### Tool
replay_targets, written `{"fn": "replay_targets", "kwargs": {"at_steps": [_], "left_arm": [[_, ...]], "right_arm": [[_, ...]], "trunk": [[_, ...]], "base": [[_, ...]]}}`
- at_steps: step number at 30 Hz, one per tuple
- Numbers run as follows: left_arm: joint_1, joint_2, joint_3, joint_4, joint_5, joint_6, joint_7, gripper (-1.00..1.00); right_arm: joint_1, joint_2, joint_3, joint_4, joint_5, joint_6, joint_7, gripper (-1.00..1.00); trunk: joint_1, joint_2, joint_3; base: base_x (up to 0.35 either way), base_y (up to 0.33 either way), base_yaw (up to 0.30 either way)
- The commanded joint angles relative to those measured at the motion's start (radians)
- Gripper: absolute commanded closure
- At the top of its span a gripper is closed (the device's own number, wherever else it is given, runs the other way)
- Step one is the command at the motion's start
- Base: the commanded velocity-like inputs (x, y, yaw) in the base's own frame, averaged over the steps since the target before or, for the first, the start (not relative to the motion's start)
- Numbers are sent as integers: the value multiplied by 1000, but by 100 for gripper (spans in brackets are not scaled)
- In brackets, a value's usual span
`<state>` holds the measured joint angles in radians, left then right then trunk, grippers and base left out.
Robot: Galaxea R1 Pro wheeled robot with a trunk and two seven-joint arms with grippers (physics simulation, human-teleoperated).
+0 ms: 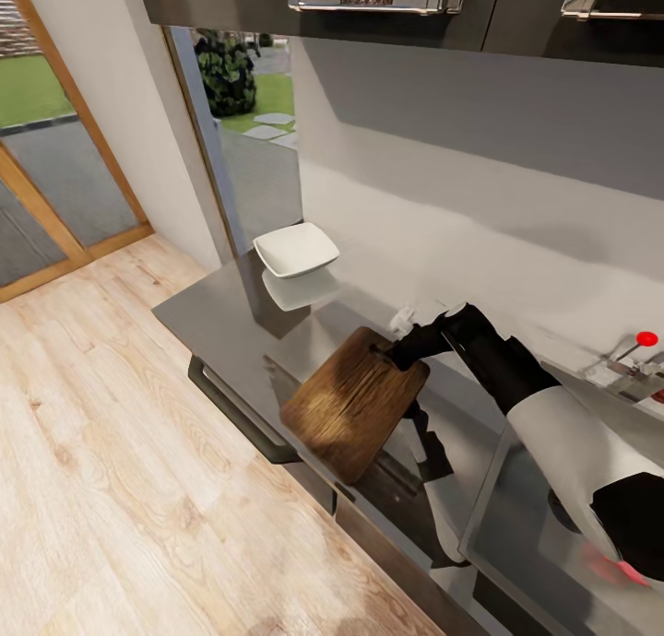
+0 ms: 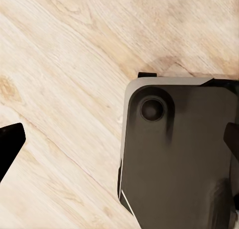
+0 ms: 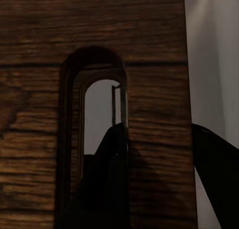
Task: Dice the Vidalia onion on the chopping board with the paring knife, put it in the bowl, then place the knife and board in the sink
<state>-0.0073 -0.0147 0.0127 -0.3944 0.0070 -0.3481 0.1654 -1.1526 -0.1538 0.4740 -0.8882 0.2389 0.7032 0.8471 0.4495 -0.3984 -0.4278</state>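
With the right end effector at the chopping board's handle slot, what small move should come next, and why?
Probably a short lift and carry toward the sink. The right end effector has one finger through the slot of the chopping board and one past its edge, so it seems to pinch that end, and the board looks tilted off the countertop. The bowl sits apart.

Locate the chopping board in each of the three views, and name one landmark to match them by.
Head view: the chopping board is held mid-frame above the countertop, its far end at the right gripper.
Right wrist view: the board's wood grain spans most of the frame, seen close up.
Left wrist view: not in it.
Shared landmark: the board's slot handle hole, where one finger hooks through.
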Motion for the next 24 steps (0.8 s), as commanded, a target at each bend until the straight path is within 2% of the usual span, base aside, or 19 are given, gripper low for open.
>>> {"fn": "replay_targets", "kwargs": {"at_steps": [1, 9, 24], "left_arm": [[0, 0, 1, 0, 1, -3, 2, -100], [0, -5, 0, 0, 1, -3, 2, -100], [0, -4, 0, 2, 2, -3, 2, -100]], "right_arm": [[-1, -1, 2, -2, 10, 1, 7, 100], [-1, -3, 0, -2, 9, 2, 7, 100], [-1, -3, 0, -3, 8, 2, 7, 100]], "trunk": [[1, -2, -2], [1, -2, 0], [1, -2, 22]], "base": [[0, 0, 0], [0, 0, 0], [0, 0, 0]]}}
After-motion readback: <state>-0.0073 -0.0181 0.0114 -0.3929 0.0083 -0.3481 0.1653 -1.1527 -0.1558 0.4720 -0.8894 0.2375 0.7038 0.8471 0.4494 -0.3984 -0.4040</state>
